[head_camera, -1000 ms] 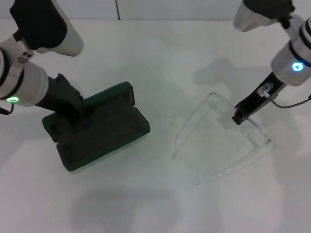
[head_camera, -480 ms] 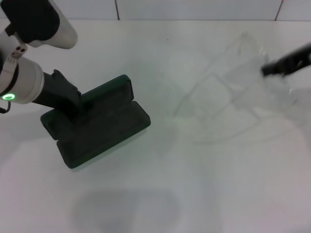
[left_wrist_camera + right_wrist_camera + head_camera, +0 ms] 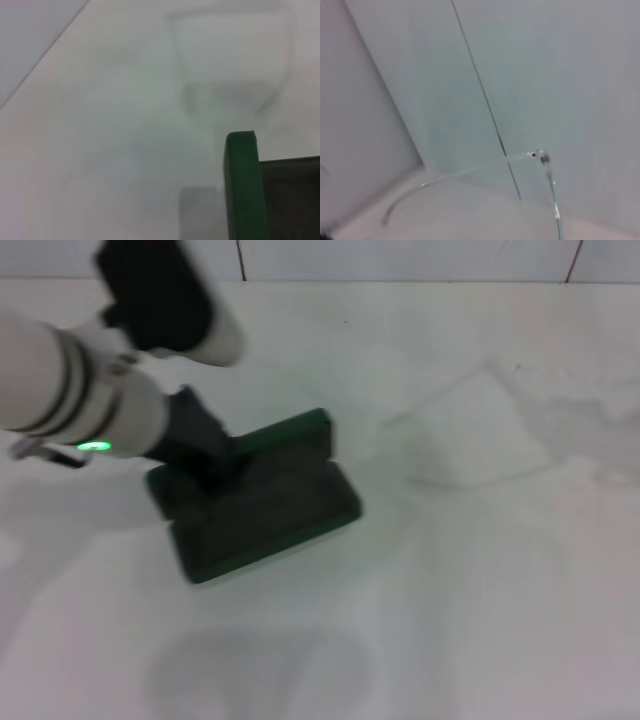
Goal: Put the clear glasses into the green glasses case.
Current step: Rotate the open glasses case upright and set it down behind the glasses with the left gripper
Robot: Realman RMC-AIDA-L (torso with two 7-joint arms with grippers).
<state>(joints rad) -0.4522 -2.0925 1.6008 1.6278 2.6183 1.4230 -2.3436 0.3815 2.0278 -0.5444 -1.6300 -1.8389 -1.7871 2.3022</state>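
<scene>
Since half a second ago, the green glasses case [image 3: 265, 495] and left gripper [image 3: 205, 455] on its lid show farther toward the tabletop's [image 3: 480, 620] right edge; the gripper holds the case. Right gripper has left view. Clear glasses [image 3: 470, 430], thin transparent curved plastic, blur faintly near the far-right corner.

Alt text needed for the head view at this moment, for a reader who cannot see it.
The left arm's tool reaches into the open green glasses case on a white table. The clear glasses show only as a faint blur to the right; the right tool is out of view.
</scene>
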